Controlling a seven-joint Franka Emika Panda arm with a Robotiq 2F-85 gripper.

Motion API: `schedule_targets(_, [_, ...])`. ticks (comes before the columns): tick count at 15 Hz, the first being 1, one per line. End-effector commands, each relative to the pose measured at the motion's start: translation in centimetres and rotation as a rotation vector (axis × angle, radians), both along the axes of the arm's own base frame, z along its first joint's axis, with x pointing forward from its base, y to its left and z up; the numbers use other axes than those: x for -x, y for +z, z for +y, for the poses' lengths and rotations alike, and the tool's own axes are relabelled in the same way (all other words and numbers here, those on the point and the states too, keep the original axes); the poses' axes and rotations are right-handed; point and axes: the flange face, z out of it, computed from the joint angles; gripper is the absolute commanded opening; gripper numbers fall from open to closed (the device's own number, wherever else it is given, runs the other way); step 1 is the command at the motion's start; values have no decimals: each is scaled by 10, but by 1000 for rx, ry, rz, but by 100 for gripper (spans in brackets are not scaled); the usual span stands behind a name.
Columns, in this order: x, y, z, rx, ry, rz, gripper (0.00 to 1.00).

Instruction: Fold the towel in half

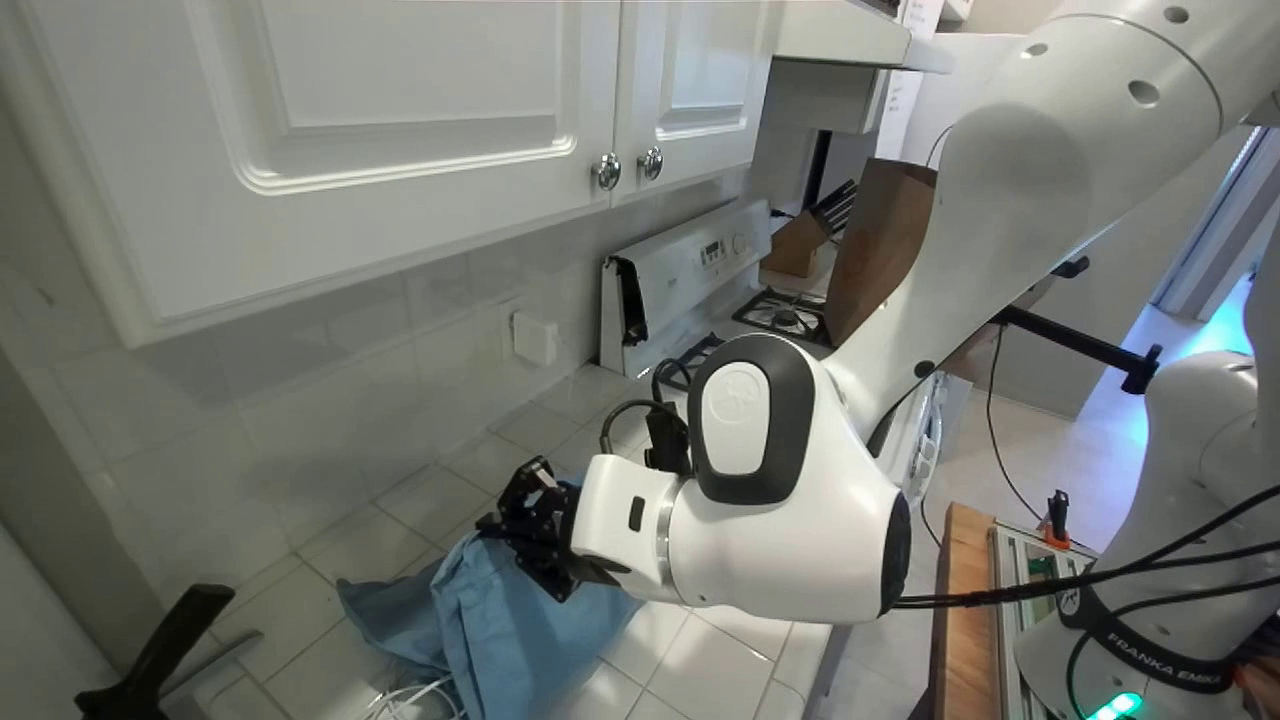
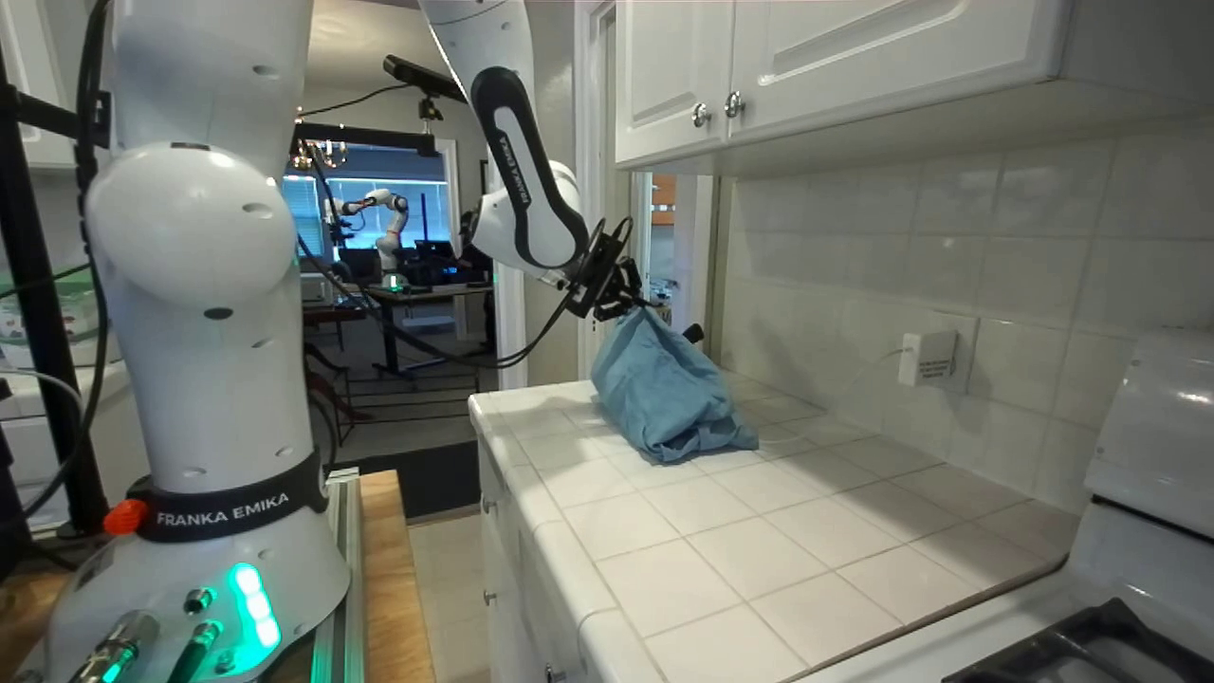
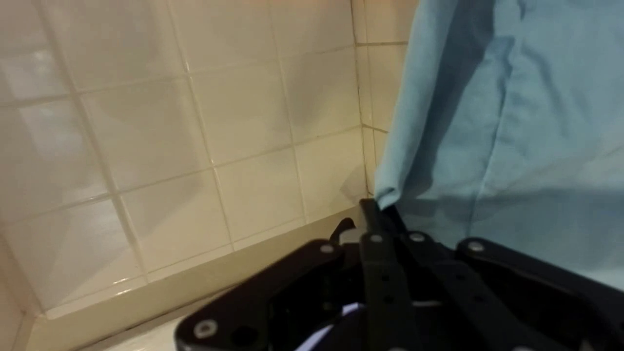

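The towel hangs beneath the tool like a tent, its peak at the fingertips and its lower folds resting on the desk. The tool is clamped on it: the wrist view shows the fingers together, a rolled bit of edge nipped between them; whether that bit is a corner I cannot tell. What the coming move turns on, I judge, is that the bulk lies below the tool and off toward the tiled wall, so the held edge would have to travel over that bulk, wallward, to make a fold. The raised part runs steeply down from tool to desk, slanting toward the wall, and in both exterior views a low flap points that way. Bunched as it is, the towel shows no clear long axis and no halfway line; some spreading may be needed first. In an exterior view a white cable lies near it and might drag along.
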Motion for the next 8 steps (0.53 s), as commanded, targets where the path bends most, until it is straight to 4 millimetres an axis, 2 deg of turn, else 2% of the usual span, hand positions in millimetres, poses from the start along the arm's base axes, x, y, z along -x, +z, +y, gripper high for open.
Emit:
schedule_targets(1, [-23,-9,2,19,-11,-38,0])
schedule_targets(8, [-42,-47,11,87,-4,-57,0])
